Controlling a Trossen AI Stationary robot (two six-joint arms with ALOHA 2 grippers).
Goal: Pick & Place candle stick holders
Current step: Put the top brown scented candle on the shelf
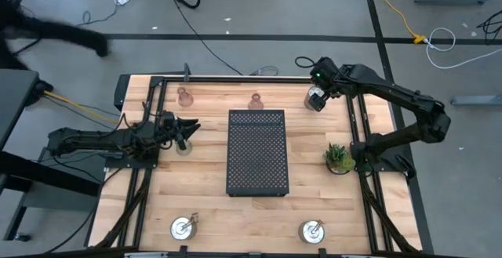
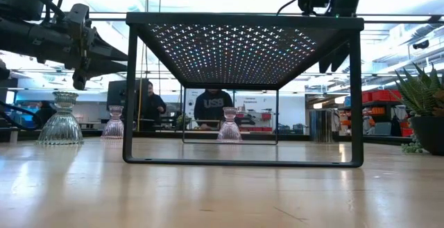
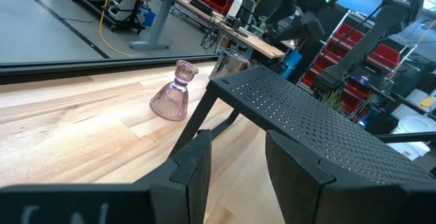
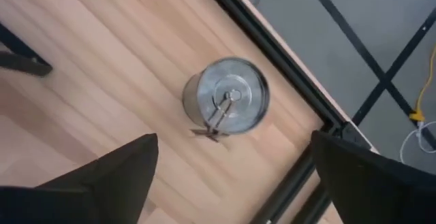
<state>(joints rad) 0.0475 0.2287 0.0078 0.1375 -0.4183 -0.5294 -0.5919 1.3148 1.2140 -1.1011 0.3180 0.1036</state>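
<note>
A shiny silver holder point(image 4: 228, 101) stands with its disc lid on top at the table's far right point(image 1: 314, 99). My right gripper point(image 4: 235, 176) hangs open above it, one finger on either side, touching nothing. My left gripper point(image 1: 190, 125) is open and empty, above the table by the tray's left side. A clear greenish glass holder point(image 1: 183, 144) stands just near of it point(image 2: 61, 120). Two pink glass holders point(image 1: 184, 96) point(image 1: 255, 101) stand along the far edge; one shows in the left wrist view point(image 3: 174, 94). Two more silver holders point(image 1: 183, 227) point(image 1: 312, 230) stand at the near edge.
A black perforated tray point(image 1: 257, 152) stands on legs at the table's middle. A small potted plant point(image 1: 339, 158) is at the right. Black rails point(image 1: 357, 132) frame the table. People stand in the room beyond the table point(image 2: 211, 107).
</note>
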